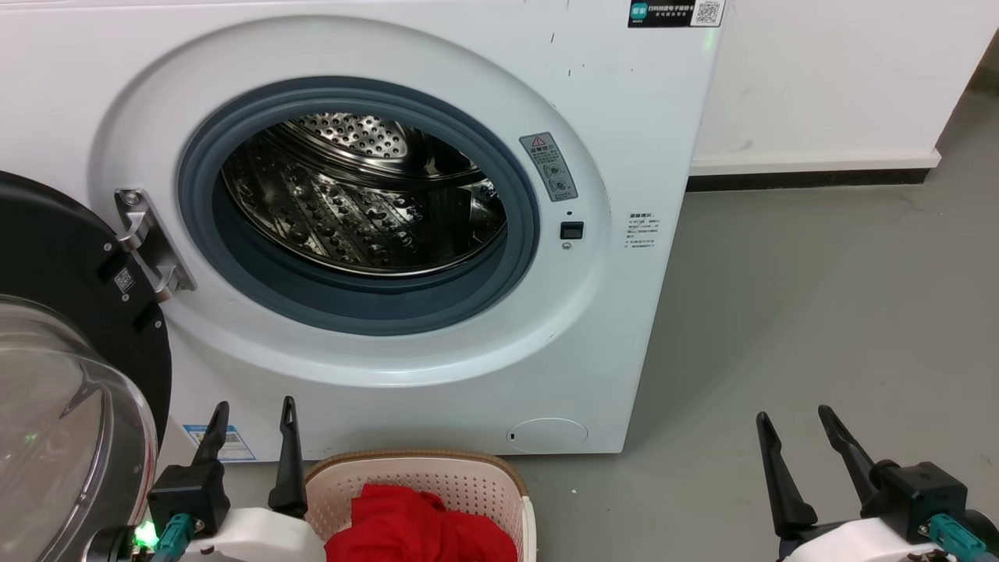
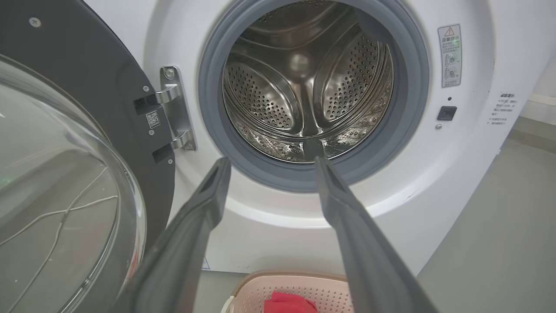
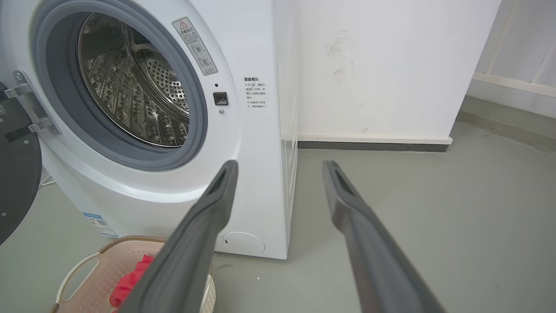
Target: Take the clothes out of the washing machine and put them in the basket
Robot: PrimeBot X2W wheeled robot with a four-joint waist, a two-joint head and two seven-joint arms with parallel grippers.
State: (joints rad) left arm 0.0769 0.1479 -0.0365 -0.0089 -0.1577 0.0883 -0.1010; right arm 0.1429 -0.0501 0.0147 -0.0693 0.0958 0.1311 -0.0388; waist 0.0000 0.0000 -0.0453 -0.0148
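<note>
Looks close to finished. Inside the washing machine (image 1: 609, 328), with door (image 1: 70, 375) swung wide to the left, nothing but bare steel drum (image 1: 359, 203) as far as visible. Cannot rule out a leftover piece low behind the grey ring (image 1: 375, 308). Just in front on the floor, the basket (image 1: 414, 457), already holding the red clothes (image 1: 406, 527). Left tool (image 1: 255, 406) and right tool (image 1: 792, 414) both spread wide, gripping nothing, held up in front of the machine. Probably left: only a check of the drum.
</note>
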